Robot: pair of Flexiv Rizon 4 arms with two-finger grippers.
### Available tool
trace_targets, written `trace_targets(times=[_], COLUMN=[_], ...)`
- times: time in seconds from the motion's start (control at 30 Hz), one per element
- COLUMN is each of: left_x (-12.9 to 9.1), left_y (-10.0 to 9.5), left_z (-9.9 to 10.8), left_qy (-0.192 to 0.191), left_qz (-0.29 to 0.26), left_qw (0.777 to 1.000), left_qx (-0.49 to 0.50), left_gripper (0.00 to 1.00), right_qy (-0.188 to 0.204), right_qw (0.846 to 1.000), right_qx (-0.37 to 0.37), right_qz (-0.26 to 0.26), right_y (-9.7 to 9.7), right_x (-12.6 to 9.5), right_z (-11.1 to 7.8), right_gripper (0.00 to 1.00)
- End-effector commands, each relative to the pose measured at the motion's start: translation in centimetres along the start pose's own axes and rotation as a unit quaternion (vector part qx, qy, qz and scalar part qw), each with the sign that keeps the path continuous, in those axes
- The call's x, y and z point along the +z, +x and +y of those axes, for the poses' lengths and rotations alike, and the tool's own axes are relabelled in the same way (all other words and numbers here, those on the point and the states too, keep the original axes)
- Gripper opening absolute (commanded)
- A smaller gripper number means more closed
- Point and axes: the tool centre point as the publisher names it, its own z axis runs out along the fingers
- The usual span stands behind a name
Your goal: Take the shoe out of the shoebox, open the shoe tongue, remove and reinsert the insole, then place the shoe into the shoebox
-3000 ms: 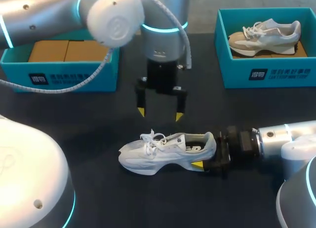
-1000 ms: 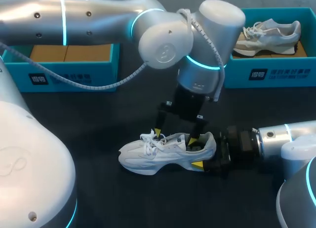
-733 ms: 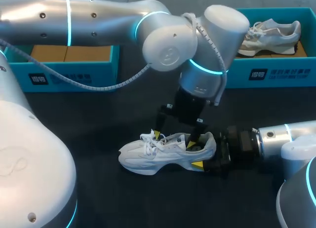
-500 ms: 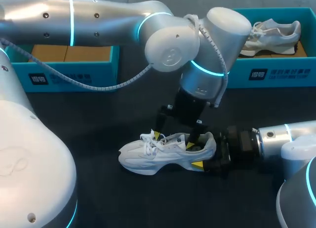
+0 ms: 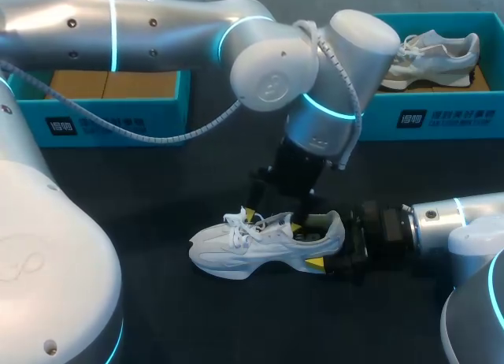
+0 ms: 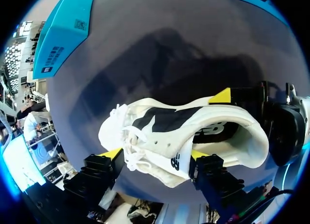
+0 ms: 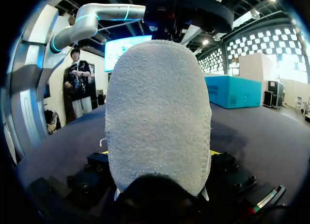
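A white shoe lies on its sole on the black table, toe pointing left. My right gripper is shut on its heel, one yellow tip on each side. My left arm reaches over from the left, and its gripper comes down onto the shoe's top. In the left wrist view the tongue and laces sit between the left gripper's two yellow tips, one tip inside the shoe's opening and one outside its far side. The fingers stand open, close against the tongue. The insole shows through the opening.
A blue shoebox with brown card inside stands at the back left. A second blue shoebox at the back right holds another pale shoe, partly hidden by my left arm. Bare table lies in front of the shoe.
My left gripper came down from above the shoe, and its fingers have narrowed around the tongue. The shoe and my right arm have not moved.
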Motion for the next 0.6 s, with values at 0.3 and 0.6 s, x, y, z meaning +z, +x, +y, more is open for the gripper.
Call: trace_targets(times=[0.3, 0.6], left_x=[-0.9, -1.2], left_y=[-1.5, -1.9], left_z=[0.5, 0.4], left_qy=[-0.004, -0.016], left_qz=[0.031, 0.055], left_qw=[0.999, 0.998], left_qx=[-0.005, -0.006], left_gripper=[0.53, 0.38], right_qy=[0.002, 0.002], right_qw=[1.000, 1.000], right_qx=[0.000, 0.000], right_qz=[0.000, 0.000], right_y=[0.0, 0.0], right_x=[0.0, 0.0], right_z=[0.0, 0.0], right_gripper=[0.00, 0.00])
